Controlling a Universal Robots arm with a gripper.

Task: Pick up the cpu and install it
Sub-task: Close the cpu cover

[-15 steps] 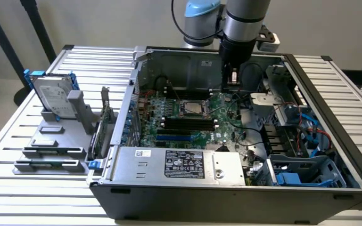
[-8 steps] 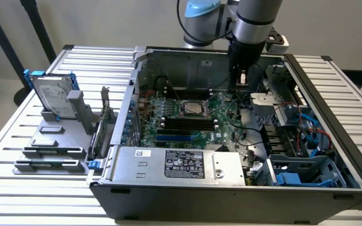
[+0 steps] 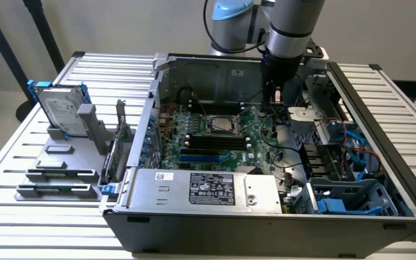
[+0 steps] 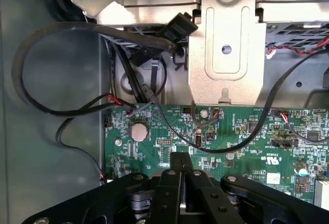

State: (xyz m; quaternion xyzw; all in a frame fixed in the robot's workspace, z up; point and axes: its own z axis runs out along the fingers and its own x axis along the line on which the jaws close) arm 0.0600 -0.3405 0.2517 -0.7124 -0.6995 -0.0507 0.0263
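At the exterior view's left, on the slatted table [image 3: 20, 135], the hard drive [image 3: 62, 111] stands in its blue frame. Mid-case, the cpu [image 3: 222, 124], a flat silvery square w/ dark rim, looks seated in the socket, tho I can't be sure. My gripper [image 4: 181, 158] hovers near the case's back wall over the green board [image 4: 247, 142], fingers pressed together, nothing btwn them. Risk: glossy black cables [image 4: 103, 30] loop close. A sideways move could snag one, or my tips could scrape the board's small parts.
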